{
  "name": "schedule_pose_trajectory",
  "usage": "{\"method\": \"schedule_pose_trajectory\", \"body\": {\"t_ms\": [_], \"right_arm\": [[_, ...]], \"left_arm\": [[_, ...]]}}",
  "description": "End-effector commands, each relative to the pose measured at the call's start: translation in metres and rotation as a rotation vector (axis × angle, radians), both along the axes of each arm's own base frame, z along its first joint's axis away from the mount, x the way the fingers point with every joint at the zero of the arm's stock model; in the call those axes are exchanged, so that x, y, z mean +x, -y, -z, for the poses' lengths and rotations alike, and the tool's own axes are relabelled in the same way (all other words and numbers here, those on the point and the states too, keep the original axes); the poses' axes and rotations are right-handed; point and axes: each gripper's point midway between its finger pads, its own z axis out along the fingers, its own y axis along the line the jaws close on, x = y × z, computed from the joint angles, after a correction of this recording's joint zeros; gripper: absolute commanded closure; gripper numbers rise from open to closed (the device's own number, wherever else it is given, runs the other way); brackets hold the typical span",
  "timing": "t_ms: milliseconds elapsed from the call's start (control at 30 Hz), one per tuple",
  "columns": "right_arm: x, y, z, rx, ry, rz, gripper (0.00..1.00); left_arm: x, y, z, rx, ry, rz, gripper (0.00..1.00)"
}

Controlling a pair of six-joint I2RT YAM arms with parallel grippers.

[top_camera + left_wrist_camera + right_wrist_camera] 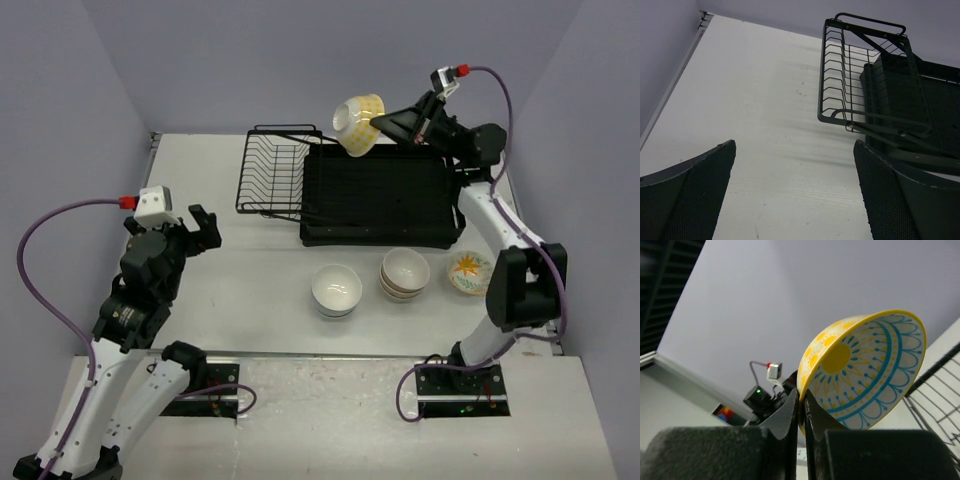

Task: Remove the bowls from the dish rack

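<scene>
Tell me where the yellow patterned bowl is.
In the top view, the yellow patterned bowl is in the right gripper, above the far edge of the dish rack.

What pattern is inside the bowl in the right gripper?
The bowl has a yellow sun centre, then blue arches on white; the right wrist view shows it best.

Open tabletop (235,275) lies left of the dish rack (275,182); bowls (405,272) crowd front-right.

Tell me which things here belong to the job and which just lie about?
In the job: yellow patterned bowl, pinched by the right gripper; dish rack; white bowl, stacked cream bowls and flowered bowl on the table.
Just there: purple cables; left gripper, open.
</scene>
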Motion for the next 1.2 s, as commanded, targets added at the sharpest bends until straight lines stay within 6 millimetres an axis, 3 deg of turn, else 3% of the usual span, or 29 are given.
{"method": "schedule_pose_trajectory", "body": {"t_ms": [0, 33, 167, 200, 233, 267, 300, 333, 367, 433, 500, 833, 900, 1167], "right_arm": [[0.009, 0.026, 0.015, -0.071, 0.017, 0.189, 1.00], [0.007, 0.031, 0.023, -0.083, 0.001, 0.212, 1.00], [-0.009, 0.067, 0.023, -0.215, 0.024, 0.430, 1.00], [-0.005, 0.078, 0.023, -0.244, 0.018, 0.524, 1.00], [-0.008, 0.084, 0.020, -0.316, 0.100, 0.594, 1.00], [-0.022, 0.091, 0.024, -0.378, 0.061, 0.637, 1.00], [-0.022, 0.103, 0.024, -0.413, 0.059, 0.723, 1.00], [-0.028, 0.111, 0.039, -0.498, 0.046, 0.764, 1.00], [-0.042, 0.119, 0.029, -0.522, 0.080, 0.822, 1.00], [-0.049, 0.138, 0.044, -0.630, 0.048, 0.907, 1.00], [-0.058, 0.155, 0.046, -0.711, 0.051, 0.993, 1.00], [-0.096, 0.232, 0.144, -1.111, -0.311, 1.222, 1.00], [-0.102, 0.239, 0.167, -1.170, -0.384, 1.221, 1.00], [-0.134, 0.251, 0.217, -1.369, -0.580, 1.130, 1.00]], "left_arm": [[0.001, -0.007, -0.010, 0.004, 0.043, -0.027, 0.00], [0.001, -0.006, -0.012, 0.001, 0.048, -0.025, 0.00], [0.000, -0.006, -0.012, -0.001, 0.050, -0.022, 0.00], [0.000, -0.006, -0.012, 0.000, 0.052, -0.022, 0.00], [-0.001, -0.006, -0.013, -0.002, 0.055, -0.022, 0.00], [-0.001, -0.007, -0.014, -0.002, 0.057, -0.022, 0.00], [-0.002, -0.007, -0.014, -0.003, 0.060, -0.021, 0.00], [-0.002, -0.007, -0.014, -0.003, 0.060, -0.021, 0.00], [-0.002, -0.007, -0.014, -0.003, 0.060, -0.021, 0.00], [-0.002, -0.006, -0.014, -0.005, 0.060, -0.019, 0.00], [-0.003, -0.006, -0.016, -0.008, 0.064, -0.013, 0.00], [-0.004, -0.016, -0.013, -0.023, 0.038, -0.078, 0.00], [-0.005, -0.015, -0.015, -0.029, 0.046, -0.068, 0.00], [-0.009, -0.008, -0.014, -0.020, 0.042, -0.044, 0.00]]}}
